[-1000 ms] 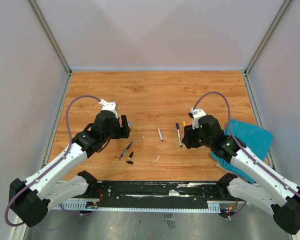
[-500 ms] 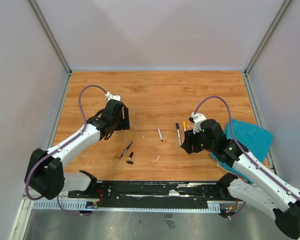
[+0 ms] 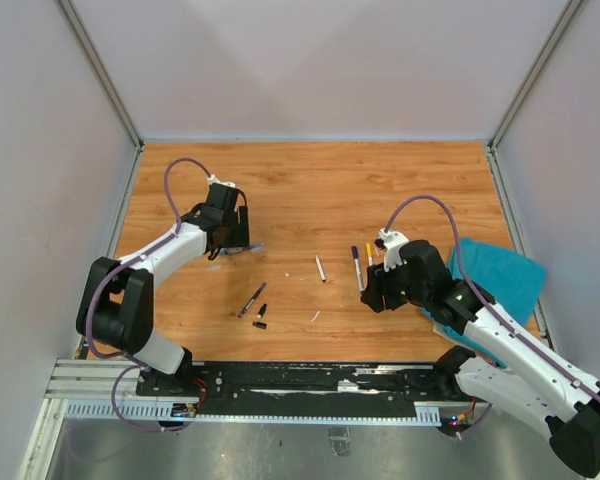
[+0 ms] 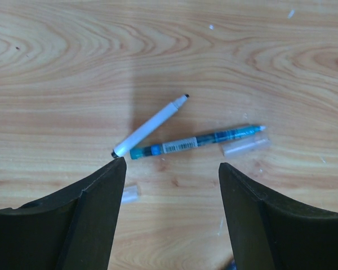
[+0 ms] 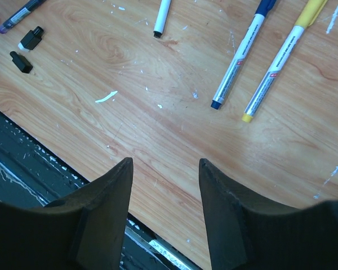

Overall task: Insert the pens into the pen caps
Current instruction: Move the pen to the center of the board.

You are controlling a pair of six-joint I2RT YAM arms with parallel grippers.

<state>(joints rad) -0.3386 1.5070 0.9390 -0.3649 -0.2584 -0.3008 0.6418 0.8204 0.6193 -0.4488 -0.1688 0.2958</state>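
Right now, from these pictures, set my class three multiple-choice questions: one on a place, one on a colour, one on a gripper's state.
1. Where on the table is the cloth? A) right edge B) left edge C) centre
2. The pen beside the blue-tipped pen is tipped: A) red B) yellow C) green
3. The left gripper is: A) shut on a cap B) open, empty C) shut on cloth
Answers: A, it lies far right; B, yellow ends show; B, fingers apart, gripping nothing.
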